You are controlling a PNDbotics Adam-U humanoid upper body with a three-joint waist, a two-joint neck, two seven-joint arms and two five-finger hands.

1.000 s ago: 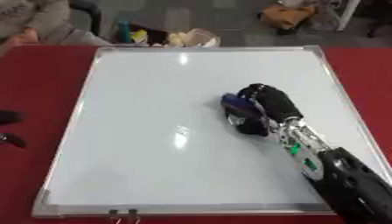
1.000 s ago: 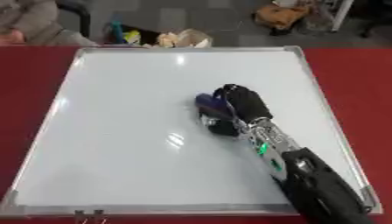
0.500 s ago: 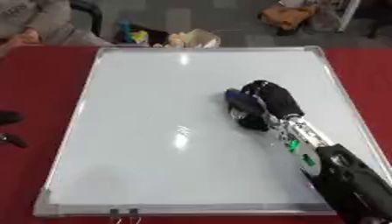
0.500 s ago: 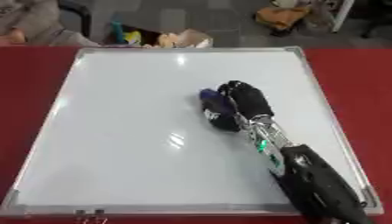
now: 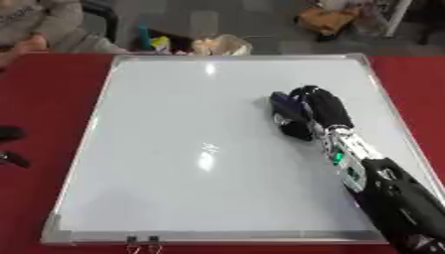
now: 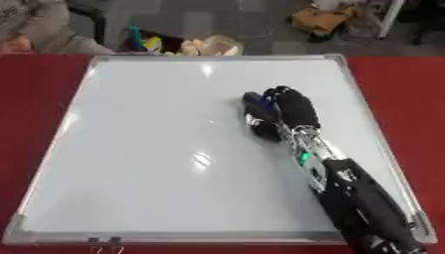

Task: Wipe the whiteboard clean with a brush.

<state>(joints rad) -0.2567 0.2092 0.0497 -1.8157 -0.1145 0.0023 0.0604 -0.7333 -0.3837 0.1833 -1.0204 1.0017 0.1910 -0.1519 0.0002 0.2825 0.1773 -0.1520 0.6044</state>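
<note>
A white whiteboard with a silver frame lies flat on the red table and fills most of both views. Its surface looks blank, with only ceiling-light glare on it. My right hand is on the board right of centre, fingers curled round a dark blue brush that presses on the surface. The right arm runs back to the lower right corner. At the left edge of the left eye view show two dark shapes, maybe parts of the left hand; I cannot make them out.
The red table shows on both sides of the board. Two small clips sit on the board's near edge. Beyond the far edge are a bag, bottles and a seated person's arm.
My right hand with the brush has slid away from me, toward the board's far edge. The dark shapes at the left have stayed put.
</note>
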